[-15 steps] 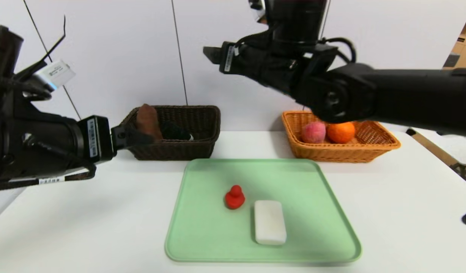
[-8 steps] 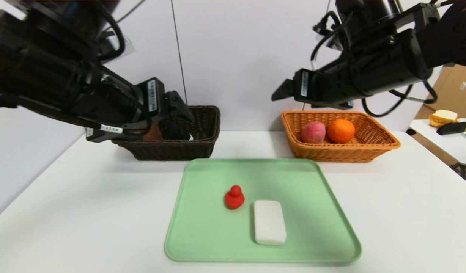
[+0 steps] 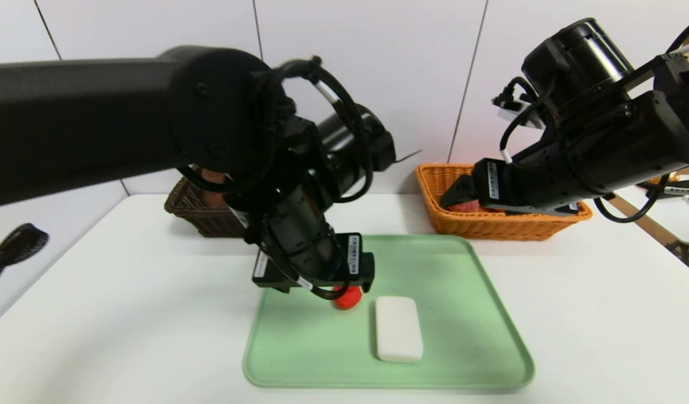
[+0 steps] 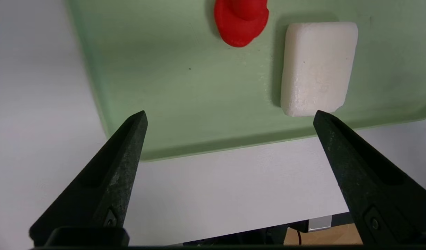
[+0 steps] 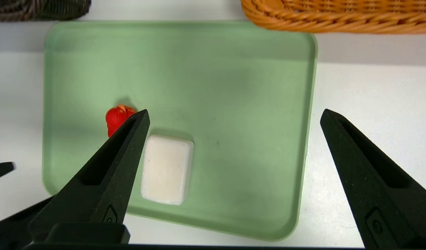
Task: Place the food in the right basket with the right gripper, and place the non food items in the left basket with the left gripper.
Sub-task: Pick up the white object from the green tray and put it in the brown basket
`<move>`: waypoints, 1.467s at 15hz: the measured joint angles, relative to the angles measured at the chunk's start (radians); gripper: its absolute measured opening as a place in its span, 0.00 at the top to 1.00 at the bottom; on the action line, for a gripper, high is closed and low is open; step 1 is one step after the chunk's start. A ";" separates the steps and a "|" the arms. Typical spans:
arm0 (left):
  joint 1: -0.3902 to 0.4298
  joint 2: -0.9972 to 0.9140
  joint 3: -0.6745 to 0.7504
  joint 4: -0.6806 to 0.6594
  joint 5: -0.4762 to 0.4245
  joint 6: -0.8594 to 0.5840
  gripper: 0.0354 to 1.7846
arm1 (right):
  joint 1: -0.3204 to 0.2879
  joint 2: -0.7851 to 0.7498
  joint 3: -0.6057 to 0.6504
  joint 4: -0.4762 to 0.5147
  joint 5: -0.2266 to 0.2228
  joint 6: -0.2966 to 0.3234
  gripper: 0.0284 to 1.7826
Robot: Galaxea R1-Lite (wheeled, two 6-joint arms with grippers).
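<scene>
Hovering my left gripper (image 4: 230,116) over the green tray (image 3: 479,314), jaws spread wide and holding nothing, above the red toy (image 3: 349,298); the white bar (image 3: 399,328) is lying at its four o'clock. My right gripper (image 5: 233,114), jaws apart, is hanging by the orange basket (image 3: 434,216).

White bar (image 3: 399,328) crowds red toy (image 3: 348,297) rightward.

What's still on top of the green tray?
On the tray sit a red toy and a white soap bar. In the head view, the open left tool hides most of the toy.
</scene>
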 joint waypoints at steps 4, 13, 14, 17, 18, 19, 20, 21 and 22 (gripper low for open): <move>-0.087 0.092 -0.003 -0.083 0.009 -0.105 0.06 | -0.005 -0.019 0.065 -0.001 -0.004 0.010 0.05; -0.164 0.191 -0.007 -0.197 0.174 -0.111 0.06 | -0.020 -0.050 0.133 -0.001 -0.006 0.013 0.05; -0.166 0.197 -0.007 -0.200 0.174 -0.110 0.06 | -0.023 -0.053 0.134 -0.001 -0.006 0.013 0.05; -0.176 0.205 -0.010 -0.199 0.174 -0.113 0.06 | -0.043 -0.054 0.135 -0.003 -0.007 0.011 0.05; -0.180 0.206 -0.011 -0.200 0.174 -0.116 0.06 | -0.055 -0.055 0.135 -0.015 -0.008 0.010 0.05; -0.184 0.206 -0.011 -0.200 0.175 -0.120 0.06 | -0.066 -0.055 0.135 -0.030 -0.010 0.009 0.05; -0.185 0.206 -0.011 -0.202 0.174 -0.124 0.06 | -0.074 -0.056 0.135 -0.034 -0.011 0.010 0.05; -0.187 0.206 -0.011 -0.202 0.174 -0.126 0.06 | -0.081 -0.059 0.135 -0.034 -0.011 0.010 0.05; -0.188 0.206 -0.011 -0.202 0.174 -0.128 0.06 | -0.085 -0.064 0.139 -0.036 -0.010 0.010 0.05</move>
